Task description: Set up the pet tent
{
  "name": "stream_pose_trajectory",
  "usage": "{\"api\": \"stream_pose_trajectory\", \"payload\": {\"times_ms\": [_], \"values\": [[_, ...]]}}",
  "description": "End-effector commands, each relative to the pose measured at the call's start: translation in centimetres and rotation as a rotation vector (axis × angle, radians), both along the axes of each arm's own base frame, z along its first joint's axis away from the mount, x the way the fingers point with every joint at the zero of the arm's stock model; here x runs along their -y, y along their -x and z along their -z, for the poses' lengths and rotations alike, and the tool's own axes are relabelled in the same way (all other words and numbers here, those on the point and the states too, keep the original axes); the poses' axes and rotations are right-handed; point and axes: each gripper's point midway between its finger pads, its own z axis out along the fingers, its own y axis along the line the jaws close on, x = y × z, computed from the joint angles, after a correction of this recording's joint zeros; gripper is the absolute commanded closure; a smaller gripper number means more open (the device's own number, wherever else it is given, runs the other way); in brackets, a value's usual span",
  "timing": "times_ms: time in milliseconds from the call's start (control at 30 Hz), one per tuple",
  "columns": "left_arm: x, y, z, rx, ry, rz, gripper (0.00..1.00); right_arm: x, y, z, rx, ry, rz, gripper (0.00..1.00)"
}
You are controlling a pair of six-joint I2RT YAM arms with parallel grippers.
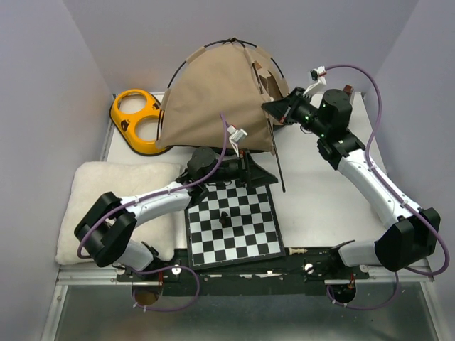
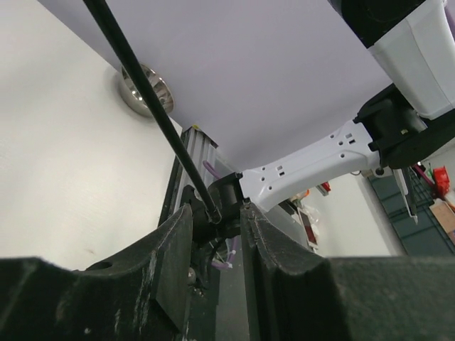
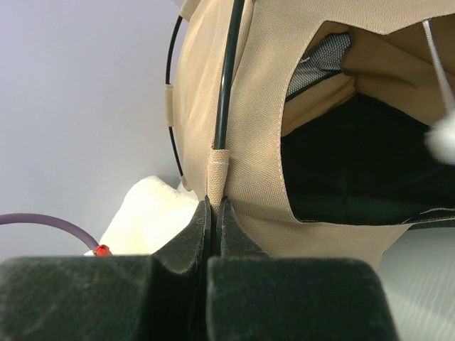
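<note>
Right claw (image 3: 213,206) pinches pole sleeve (image 3: 218,167) of pet tent (image 3: 249,142); left claw (image 2: 215,213) part-open just short of pole (image 2: 149,99) end. Fabric likely limp, poles springy; grip poles.

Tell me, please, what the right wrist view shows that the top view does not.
Only the right wrist view shows that the right gripper is pinched shut on the tent's tan sleeve around a pole. It also shows a white pom-pom. Only the top view shows the chessboard, the yellow dish, the left arm and a pole end near the chessboard. Both show the tent and the white cushion.
</note>
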Motion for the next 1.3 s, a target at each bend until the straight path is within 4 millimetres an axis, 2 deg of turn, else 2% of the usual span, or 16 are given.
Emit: {"api": "stream_pose_trajectory", "payload": {"times_ms": [0, 133, 300, 400, 467, 500, 700, 867, 1133, 1200, 1267], "values": [[-0.6, -0.8, -1.4, 0.025, 0.022, -0.082, 0.57, -0.1, 0.3, -2.7, 0.108, -0.033, 0.02, 0.99], [0.1, -1.7, -2.1, 0.027, 0.029, -0.091, 0.57, -0.5, 0.4, -2.7, 0.107, -0.037, 0.019, 0.99], [0.9, -3.4, -1.3, -0.042, 0.01, -0.15, 0.58, -0.6, 0.3, -3.1, 0.125, -0.037, 0.04, 0.99], [0.8, -4.4, -1.2, -0.075, 0.007, -0.209, 0.65, -0.5, 0.0, -2.9, 0.121, -0.031, 0.063, 0.99], [0.2, -5.6, -0.1, -0.137, -0.038, -0.299, 0.72, -0.5, -0.1, -2.9, 0.12, -0.028, 0.071, 0.99], [-0.1, -5.8, 0.0, -0.156, -0.037, -0.325, 0.73, -0.6, -0.1, -2.8, 0.12, -0.024, 0.073, 0.99], [0.2, -4.2, -1.4, -0.119, -0.025, -0.313, 0.71, -0.6, -0.7, -2.4, 0.119, -0.013, 0.099, 0.99], [0.2, -3.4, -0.3, -0.145, -0.051, -0.317, 0.67, -0.8, -1.1, -2.8, 0.129, -0.016, 0.118, 0.99], [-0.1, -3.1, 0.6, -0.176, -0.084, -0.338, 0.67, -1.1, -1.6, -3.5, 0.152, -0.019, 0.129, 0.99], [0.0, -3.0, 0.5, -0.169, -0.081, -0.335, 0.74, -1.1, -1.6, -3.6, 0.156, -0.017, 0.133, 0.99], [0.0, -2.9, 0.2, -0.154, -0.077, -0.328, 1.0, -1.4, -1.5, -3.6, 0.16, -0.012, 0.119, 0.99]]}}
